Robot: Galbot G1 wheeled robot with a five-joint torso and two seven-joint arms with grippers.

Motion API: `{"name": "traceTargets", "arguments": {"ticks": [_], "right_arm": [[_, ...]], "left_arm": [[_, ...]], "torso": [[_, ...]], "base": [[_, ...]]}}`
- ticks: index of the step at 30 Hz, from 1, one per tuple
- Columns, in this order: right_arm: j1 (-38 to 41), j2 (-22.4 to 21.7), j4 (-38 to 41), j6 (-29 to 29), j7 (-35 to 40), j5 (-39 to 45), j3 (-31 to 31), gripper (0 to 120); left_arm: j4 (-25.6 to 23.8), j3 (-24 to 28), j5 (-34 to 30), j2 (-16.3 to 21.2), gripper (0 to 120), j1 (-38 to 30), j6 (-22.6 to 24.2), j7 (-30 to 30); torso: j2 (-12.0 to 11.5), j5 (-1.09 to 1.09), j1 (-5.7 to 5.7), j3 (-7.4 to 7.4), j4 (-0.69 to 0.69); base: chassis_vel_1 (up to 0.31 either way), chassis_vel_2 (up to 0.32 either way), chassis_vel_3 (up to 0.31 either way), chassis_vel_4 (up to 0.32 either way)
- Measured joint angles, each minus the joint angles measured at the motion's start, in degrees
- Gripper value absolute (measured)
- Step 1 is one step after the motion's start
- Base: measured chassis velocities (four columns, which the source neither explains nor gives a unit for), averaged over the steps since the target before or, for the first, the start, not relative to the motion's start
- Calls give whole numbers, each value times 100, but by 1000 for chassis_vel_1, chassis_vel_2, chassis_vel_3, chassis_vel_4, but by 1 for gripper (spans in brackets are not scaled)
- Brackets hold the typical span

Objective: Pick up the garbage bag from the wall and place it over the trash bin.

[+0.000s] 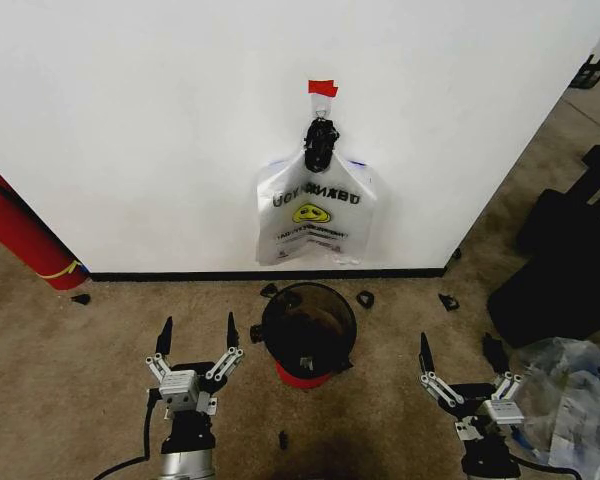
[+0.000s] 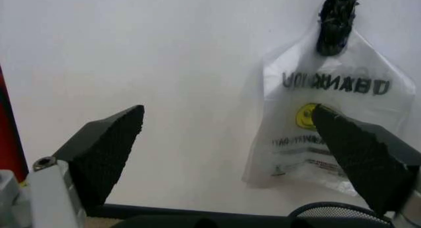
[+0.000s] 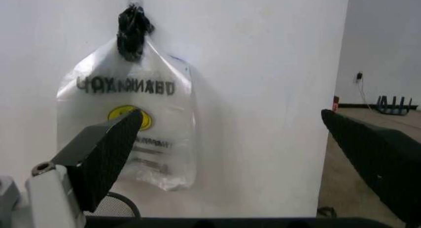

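The garbage bag (image 1: 315, 215) hangs on the white wall from a hook under a piece of red tape (image 1: 322, 88). It is thin and whitish, with mirrored black lettering, a yellow smiley and a black bunch at its top. It also shows in the left wrist view (image 2: 293, 139) and the right wrist view (image 3: 155, 139). Straight below it on the carpet stands the trash bin (image 1: 310, 286), round and black with a red base. My left gripper (image 1: 198, 325) is open, high and just left of the bin. My right gripper (image 1: 458, 345) is open, farther off to the bin's right.
A red fire extinguisher (image 1: 20, 235) leans at the wall on the far left. Black cases (image 1: 560, 270) and a clear plastic heap (image 1: 575, 390) crowd the right side. Small black bits (image 1: 365, 298) lie on the carpet near the baseboard.
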Motion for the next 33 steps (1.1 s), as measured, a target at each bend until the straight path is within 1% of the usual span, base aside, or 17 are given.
{"name": "traceTargets", "arguments": {"ticks": [33], "right_arm": [[-34,27,-5,56,-1,-18,6,100]], "left_arm": [[-35,-8,-3,27,100,31,-14,-18]], "torso": [[0,0,0,0,0]], "base": [[0,0,0,0]]}}
